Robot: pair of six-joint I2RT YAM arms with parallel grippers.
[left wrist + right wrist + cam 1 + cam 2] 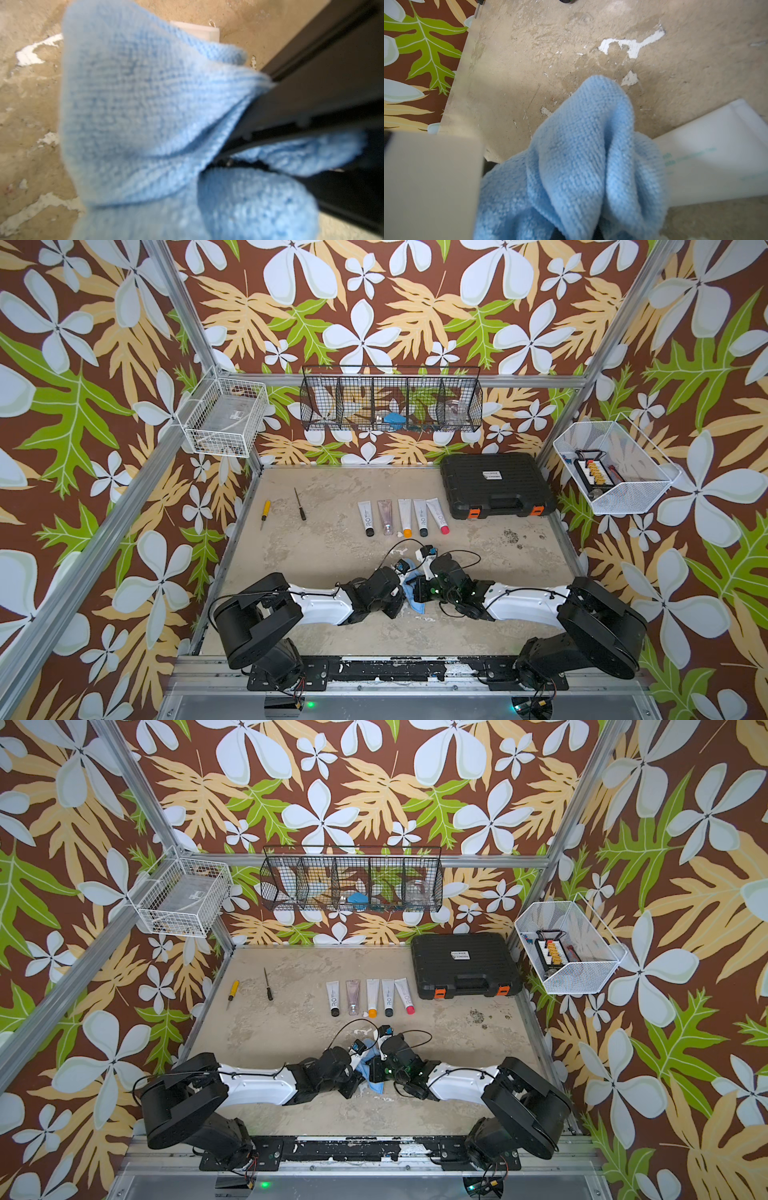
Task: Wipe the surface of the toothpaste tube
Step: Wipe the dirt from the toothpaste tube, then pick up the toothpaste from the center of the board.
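Front and centre over the worn beige bench (pixel 332 556), the two arms meet nose to nose. The right pincer (pixel 417 588) is clamped tight on a fluffy light-blue microfibre cloth (pixel 581 155), which bunches up from between its tips. The white plastic toothpaste tube (pixel 716 162) runs beside and under that cloth, its flat crimped end poking out past it. The left pincer (pixel 402 592) is closed too, but the cloth smothers its tips, so I cannot tell what it grips. From above, the arms hide the tube.
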